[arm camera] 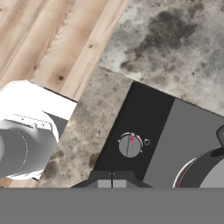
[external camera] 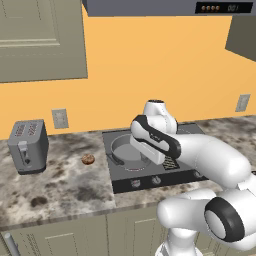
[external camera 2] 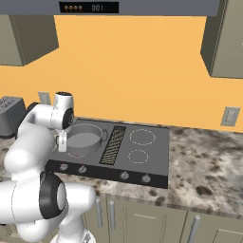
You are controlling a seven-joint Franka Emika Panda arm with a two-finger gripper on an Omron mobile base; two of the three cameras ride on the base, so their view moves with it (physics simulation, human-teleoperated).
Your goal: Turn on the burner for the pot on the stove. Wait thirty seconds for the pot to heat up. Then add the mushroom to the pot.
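Left base view shows, at the left edge of the frame, a grey toaster [external camera: 28, 146] on the marbled counter [external camera: 65, 185]. To its right the small reddish-brown mushroom [external camera: 88, 159] lies on the counter, just beside the left edge of the black stove [external camera: 127, 180] and apart from it. In the middle, the grey pot [external camera: 125, 149] sits on the left burner [external camera: 131, 167], partly hidden by the white arm. In the hand view, a round grey knob [arm camera: 130, 145] with a red mark is at the lower centre, and the burner ring under the pot shows a red glowing arc at the lower right. The gripper [arm camera: 112, 183] is at the bottom edge; its fingers appear closed together, with nothing between them.
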